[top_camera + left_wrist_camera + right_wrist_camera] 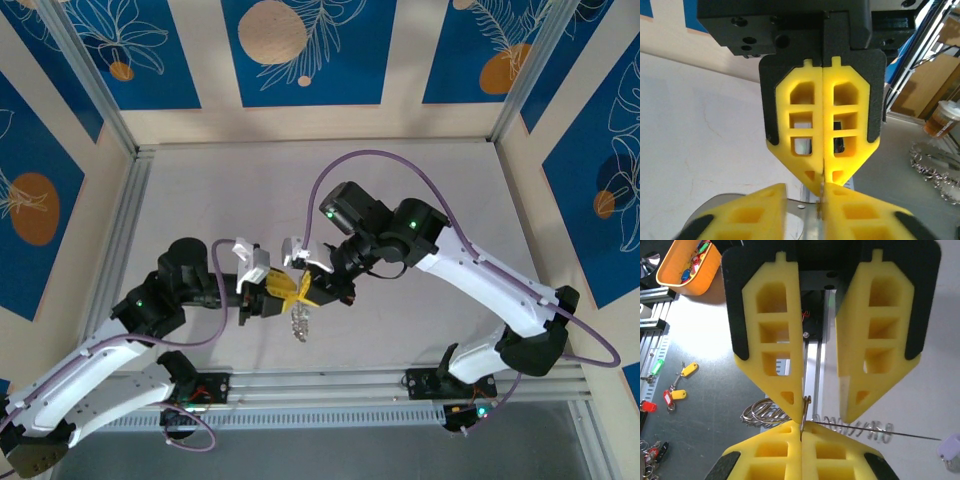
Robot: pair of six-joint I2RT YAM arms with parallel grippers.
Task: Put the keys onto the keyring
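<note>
Right gripper (801,426) clamps the thin grey-silver wire keyring (920,437) above the white table (220,200); left gripper (823,417), narrowly parted, faces it; tiny silvery metal keys (300,322) dangle below; best closed squarely, without twisting the loop.

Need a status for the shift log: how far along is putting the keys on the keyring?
Done: several keys already look strung on the keyring, hanging in mid-air. In hand: the right gripper is shut on its thin wire, and the left gripper stands open around the same spot. Left: how many keys remain I cannot tell.
</note>
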